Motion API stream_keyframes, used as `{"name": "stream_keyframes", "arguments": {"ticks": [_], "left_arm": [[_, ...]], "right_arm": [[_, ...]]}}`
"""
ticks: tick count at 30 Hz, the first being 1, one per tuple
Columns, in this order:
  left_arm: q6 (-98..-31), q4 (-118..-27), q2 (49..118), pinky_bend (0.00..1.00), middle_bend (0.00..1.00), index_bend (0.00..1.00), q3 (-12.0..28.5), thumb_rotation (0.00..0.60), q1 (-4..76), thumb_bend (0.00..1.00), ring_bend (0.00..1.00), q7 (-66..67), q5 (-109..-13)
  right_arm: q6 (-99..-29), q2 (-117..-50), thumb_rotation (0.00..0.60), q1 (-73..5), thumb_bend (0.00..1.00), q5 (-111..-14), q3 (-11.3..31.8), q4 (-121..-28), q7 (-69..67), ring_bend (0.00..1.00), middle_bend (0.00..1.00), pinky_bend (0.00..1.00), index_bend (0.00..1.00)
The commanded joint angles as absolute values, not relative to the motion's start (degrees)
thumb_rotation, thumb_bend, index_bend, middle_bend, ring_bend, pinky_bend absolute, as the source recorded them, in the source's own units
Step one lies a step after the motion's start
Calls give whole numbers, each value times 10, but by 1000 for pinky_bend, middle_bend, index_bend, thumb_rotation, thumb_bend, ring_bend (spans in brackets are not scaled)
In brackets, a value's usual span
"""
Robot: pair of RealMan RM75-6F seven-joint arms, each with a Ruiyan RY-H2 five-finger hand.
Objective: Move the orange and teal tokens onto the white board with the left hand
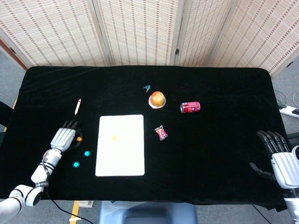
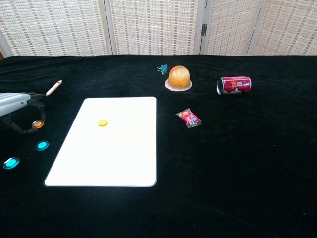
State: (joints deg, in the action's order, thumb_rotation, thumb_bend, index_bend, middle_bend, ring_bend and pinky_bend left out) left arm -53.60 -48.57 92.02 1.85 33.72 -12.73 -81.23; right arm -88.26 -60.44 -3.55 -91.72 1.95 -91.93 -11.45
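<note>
The white board (image 1: 120, 154) (image 2: 106, 158) lies flat at the table's centre-left with a small yellow token (image 1: 114, 137) (image 2: 102, 123) on it. An orange token (image 1: 79, 138) (image 2: 37, 124) lies on the black cloth left of the board. Two teal tokens (image 1: 87, 153) (image 1: 76, 164) (image 2: 42, 145) (image 2: 11, 162) lie nearer the front edge. My left hand (image 1: 63, 138) (image 2: 15, 105) hovers palm down beside the orange token, its fingertips curving around it and closing on it. My right hand (image 1: 280, 158) hovers open at the front right, far from everything.
A pen (image 1: 77, 106) (image 2: 53, 87) lies behind the left hand. Behind and right of the board are a teal clip (image 1: 147, 87), an orange fruit on a dish (image 1: 158, 99) (image 2: 179, 78), a red can on its side (image 1: 190, 107) (image 2: 234, 85) and a candy packet (image 1: 161, 133) (image 2: 188, 118).
</note>
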Motion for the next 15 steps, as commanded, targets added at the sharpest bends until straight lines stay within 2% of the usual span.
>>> {"name": "stream_keyframes", "arguments": {"ticks": [1, 15], "left_arm": [[-542, -491, 917, 0, 131, 532, 19, 600, 338, 412, 39, -129, -817], [-536, -604, 875, 0, 131, 521, 48, 600, 386, 420, 39, -104, -831]], "right_arm": [[-883, -604, 600, -35, 270, -917, 19, -919, -115, 51, 113, 29, 65], [-883, -606, 600, -35, 270, -915, 20, -913, -121, 42, 113, 26, 65]]}}
